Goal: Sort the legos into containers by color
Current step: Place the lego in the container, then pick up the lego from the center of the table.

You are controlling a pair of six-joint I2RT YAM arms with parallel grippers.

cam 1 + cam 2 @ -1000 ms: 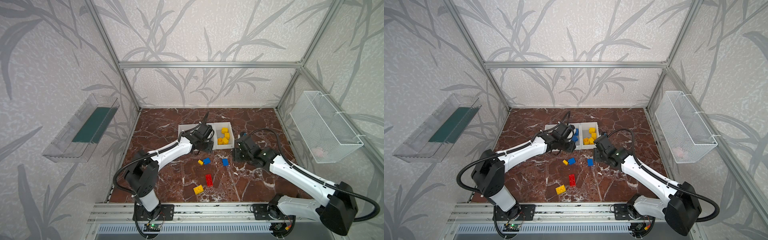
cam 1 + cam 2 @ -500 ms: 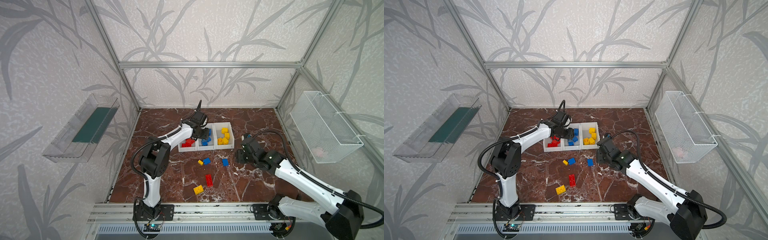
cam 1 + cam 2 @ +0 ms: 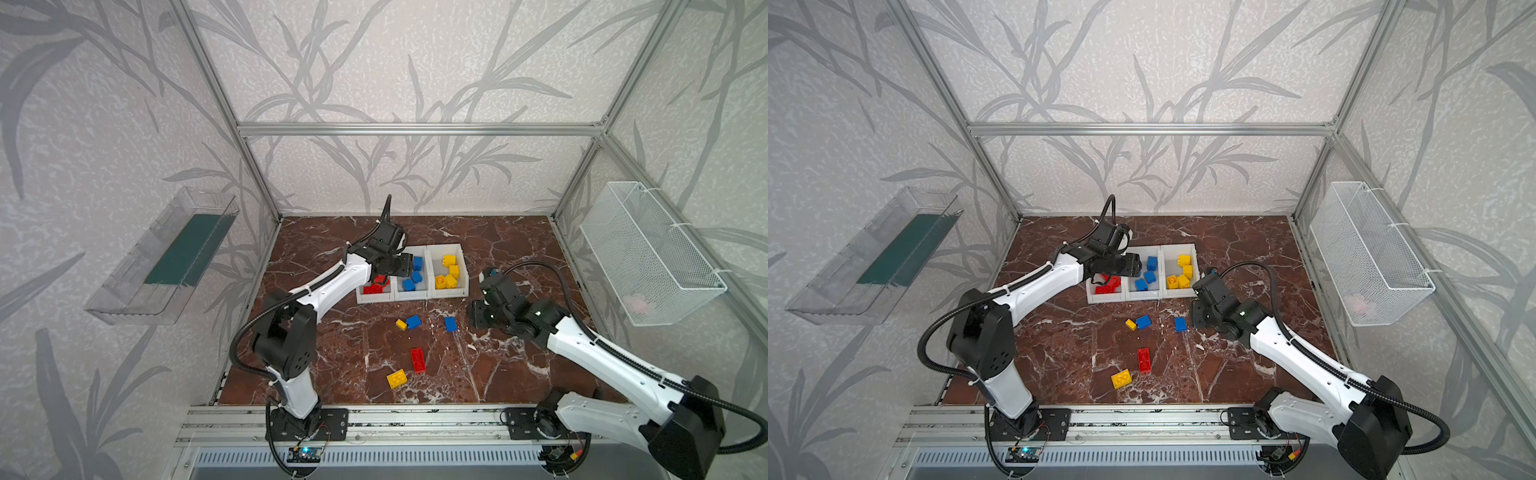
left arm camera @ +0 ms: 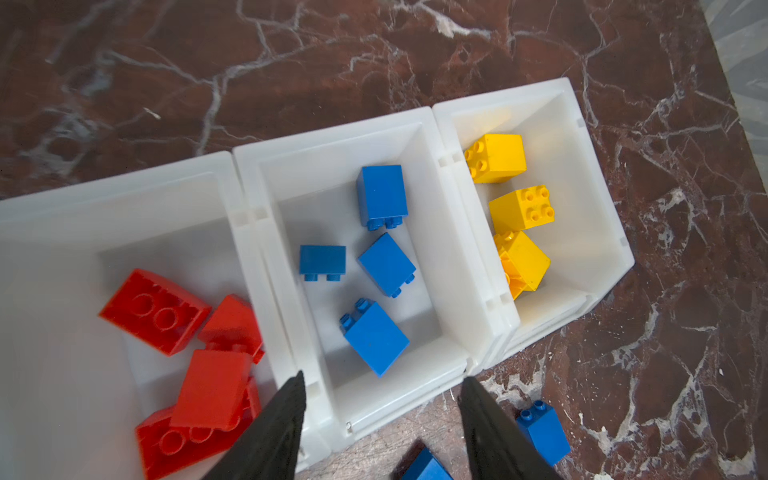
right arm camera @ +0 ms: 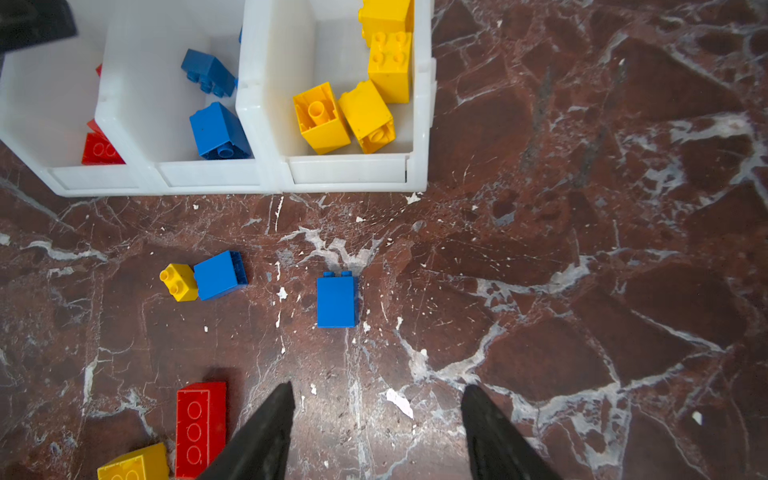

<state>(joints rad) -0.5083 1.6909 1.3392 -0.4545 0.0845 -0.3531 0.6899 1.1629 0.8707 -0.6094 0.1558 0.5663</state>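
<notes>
Right wrist view shows, loose on the worktop (image 5: pixel 582 249), a lone blue brick (image 5: pixel 336 300), a small yellow brick (image 5: pixel 179 282) touching a second blue brick (image 5: pixel 219 275), and a long red brick (image 5: pixel 200 428) just beside a larger yellow brick (image 5: pixel 133 463). Sorted bricks (image 4: pixel 382 195) fill the red bin (image 4: pixel 124 187), blue bin (image 4: pixel 332 141) and yellow bin (image 4: pixel 582 187). The right end effector (image 5: pixel 376 385) hangs spread and empty near the lone blue brick. The left end effector (image 4: pixel 382 376), likewise spread and empty, hangs over the blue bin's front wall. Closing on the touching pair could drag the wrong colour along.
</notes>
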